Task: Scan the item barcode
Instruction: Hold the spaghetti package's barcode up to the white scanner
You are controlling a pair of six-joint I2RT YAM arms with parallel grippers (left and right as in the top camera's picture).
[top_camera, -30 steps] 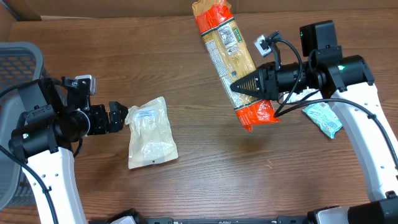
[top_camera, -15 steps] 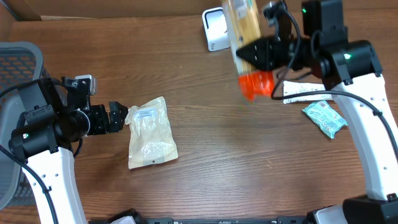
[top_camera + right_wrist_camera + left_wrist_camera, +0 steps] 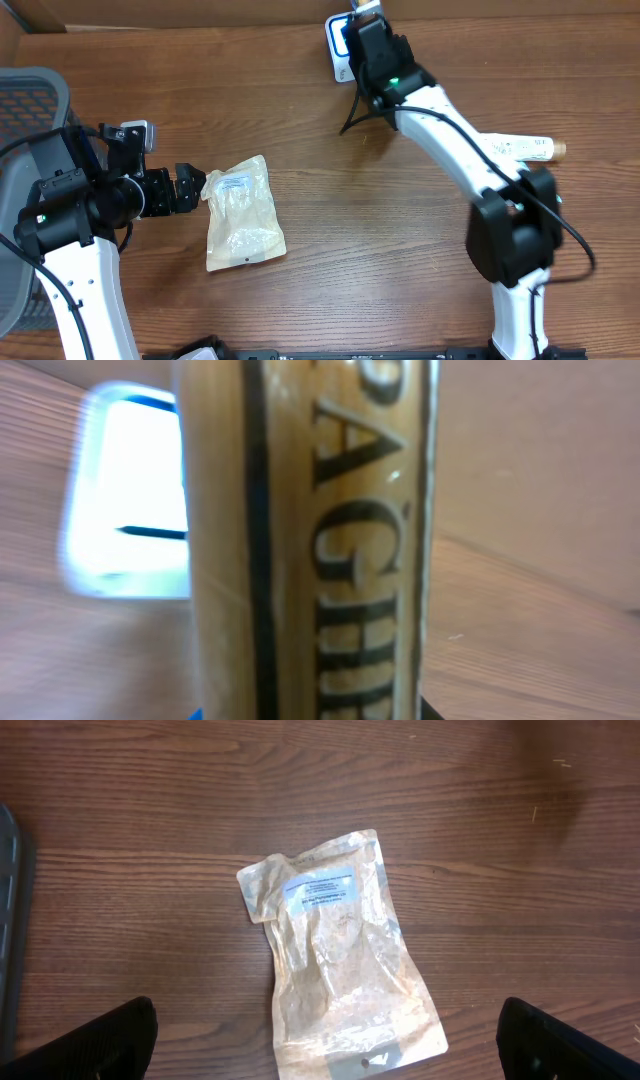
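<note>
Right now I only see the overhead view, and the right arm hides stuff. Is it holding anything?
Observer: Yes. The right wrist camera shows a spaghetti pack right in front of it, big letters facing the lens.
Operator: Is the scanner close?
Observer: In that view the scanner glows white just behind the pack, on its left.
Operator: And the clear bag?
Observer: The left wrist view shows the pouch has a hang hole at the end nearest the open left end effector.

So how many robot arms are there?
2. The left arm is beside the clear pouch; the right arm reaches to the scanner, holding a spaghetti packet. No more seem hidden.
</note>
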